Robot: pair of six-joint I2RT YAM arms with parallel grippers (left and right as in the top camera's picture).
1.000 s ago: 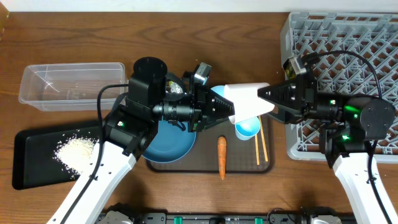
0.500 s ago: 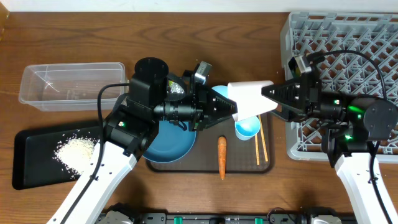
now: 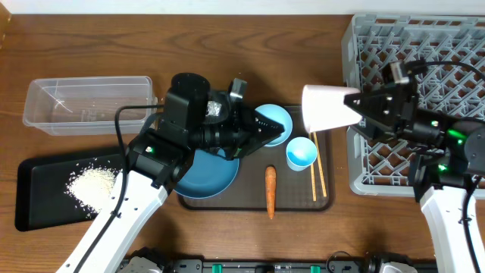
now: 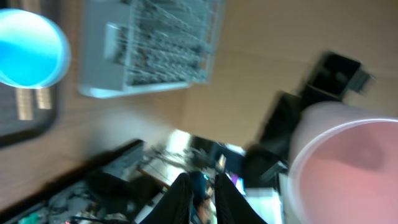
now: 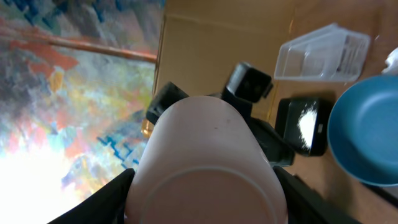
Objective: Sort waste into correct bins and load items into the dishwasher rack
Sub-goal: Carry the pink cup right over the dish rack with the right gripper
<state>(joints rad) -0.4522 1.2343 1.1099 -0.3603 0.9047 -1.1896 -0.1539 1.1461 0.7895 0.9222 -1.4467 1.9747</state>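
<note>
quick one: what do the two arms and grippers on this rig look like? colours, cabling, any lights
Matching pair. Left arm and right arm: white lower links, black joint housings, small green LEDs, loose black cables. Left gripper and right gripper: black, each with two fingers tapering to a point.

Brown wooden table (image 3: 83, 45). Dark brown serving tray (image 3: 297, 191) lies flat near its front edge, about centre.
</note>
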